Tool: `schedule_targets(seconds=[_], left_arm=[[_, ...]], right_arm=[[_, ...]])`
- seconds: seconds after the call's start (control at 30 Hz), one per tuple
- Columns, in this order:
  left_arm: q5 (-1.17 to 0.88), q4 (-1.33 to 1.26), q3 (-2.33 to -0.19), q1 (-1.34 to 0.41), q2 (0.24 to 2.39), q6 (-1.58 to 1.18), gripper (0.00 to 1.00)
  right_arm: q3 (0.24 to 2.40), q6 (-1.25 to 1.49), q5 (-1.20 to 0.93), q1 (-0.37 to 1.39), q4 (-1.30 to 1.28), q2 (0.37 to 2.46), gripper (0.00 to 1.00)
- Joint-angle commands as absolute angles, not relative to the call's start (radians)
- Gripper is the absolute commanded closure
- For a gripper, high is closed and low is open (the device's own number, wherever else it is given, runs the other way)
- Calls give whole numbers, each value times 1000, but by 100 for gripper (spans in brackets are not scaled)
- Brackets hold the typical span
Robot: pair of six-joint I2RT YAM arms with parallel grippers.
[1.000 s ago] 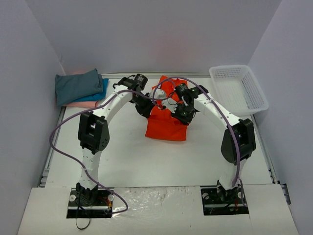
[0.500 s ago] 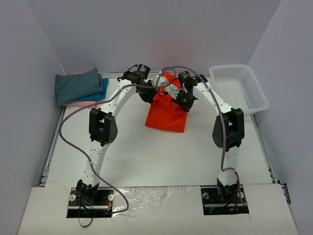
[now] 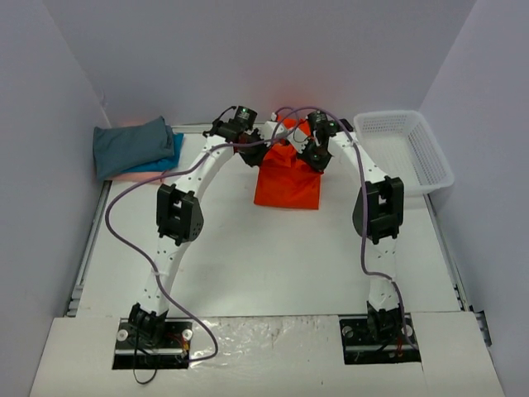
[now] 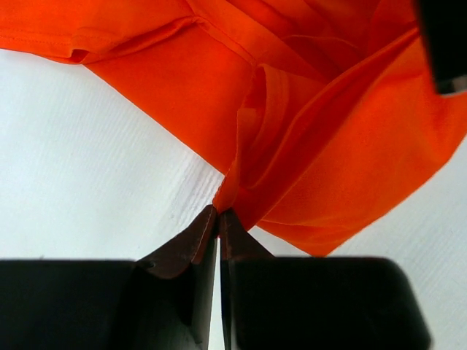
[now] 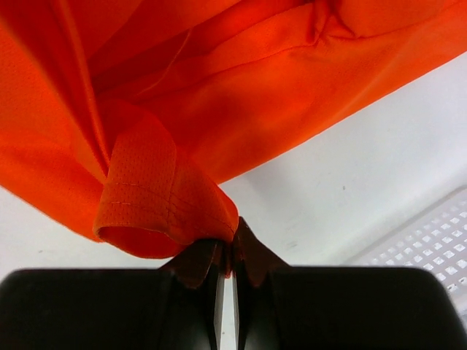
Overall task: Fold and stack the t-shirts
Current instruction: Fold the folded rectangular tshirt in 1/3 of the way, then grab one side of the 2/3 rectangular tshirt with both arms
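The bright orange t-shirt (image 3: 288,180) hangs as a folded panel at the far middle of the table, held up by both arms. My left gripper (image 3: 258,154) is shut on its left upper corner; in the left wrist view a thin point of orange t-shirt (image 4: 306,146) is pinched at my left gripper (image 4: 219,213). My right gripper (image 3: 315,157) is shut on the right upper corner, where the hem of the orange t-shirt (image 5: 146,197) rolls over my right gripper (image 5: 228,244). Folded t-shirts lie stacked far left: dark grey-teal (image 3: 128,145) over bright blue (image 3: 169,159) over pale pink (image 3: 140,175).
A white mesh basket (image 3: 403,150) stands at the far right, its edge (image 5: 430,240) showing in the right wrist view. The white table (image 3: 248,256) is walled by pale panels on three sides. Purple cables loop along both arms.
Both grippers have carried the orange t-shirt away from the arm bases toward the back wall, and the arms have stretched out further. The hanging panel's lower edge has moved back with them.
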State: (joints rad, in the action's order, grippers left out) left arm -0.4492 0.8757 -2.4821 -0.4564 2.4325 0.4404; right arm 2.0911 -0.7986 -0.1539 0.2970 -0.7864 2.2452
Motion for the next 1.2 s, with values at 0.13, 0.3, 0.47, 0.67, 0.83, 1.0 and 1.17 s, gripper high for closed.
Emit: schedule_targets(seconds=[0.13, 0.3, 0.47, 0.67, 0.83, 1.0, 1.17], left_arm=[[-425, 793, -2539, -488, 2522, 469, 79], [-394, 778, -2608, -497, 2588, 495, 54], [-380, 750, -2591, -499, 2536, 479, 50], [-318, 727, -2493, -495, 2384, 476, 49], [-334, 695, -2242, -491, 2194, 505, 49], [-408, 646, -1946, -503, 2030, 595, 49], [-408, 478, -1636, -523, 1941, 629, 49]], right_arm=[[2203, -707, -63, 265, -677, 2371, 82], [2247, -678, -12, 265, -632, 2431, 38], [2212, -661, -6, 265, -571, 2390, 36], [2125, -612, -3, 265, -463, 2243, 30], [1967, -588, -35, 268, -410, 2065, 22], [1739, -574, -132, 268, -417, 1863, 25], [1582, -542, -170, 259, -428, 1715, 26]])
